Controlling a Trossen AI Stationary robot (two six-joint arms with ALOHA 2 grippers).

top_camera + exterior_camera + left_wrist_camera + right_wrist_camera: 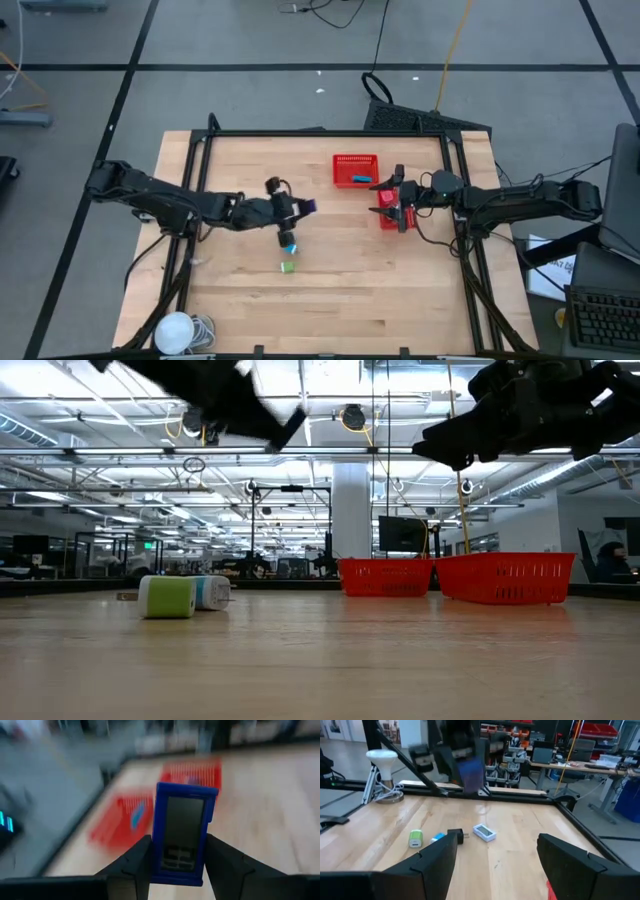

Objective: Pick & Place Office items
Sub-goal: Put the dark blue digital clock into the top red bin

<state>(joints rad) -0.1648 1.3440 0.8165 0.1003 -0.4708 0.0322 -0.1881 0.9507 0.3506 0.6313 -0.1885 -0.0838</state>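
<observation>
Left gripper (177, 865) is clamping a blue device (182, 832) mid-frame.
Right gripper (495, 855) is hovering open; green (288, 267) and white (484, 832) pieces are lying below, baskets (355, 170) upper right.

Green block (167, 598) (table); red baskets (505, 578)

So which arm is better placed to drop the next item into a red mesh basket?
Left, probably. The left gripper is shut on a blue rectangular device with a grey screen, lifted over mid-table and facing the red mesh baskets. The right gripper is open and empty beside them.
</observation>
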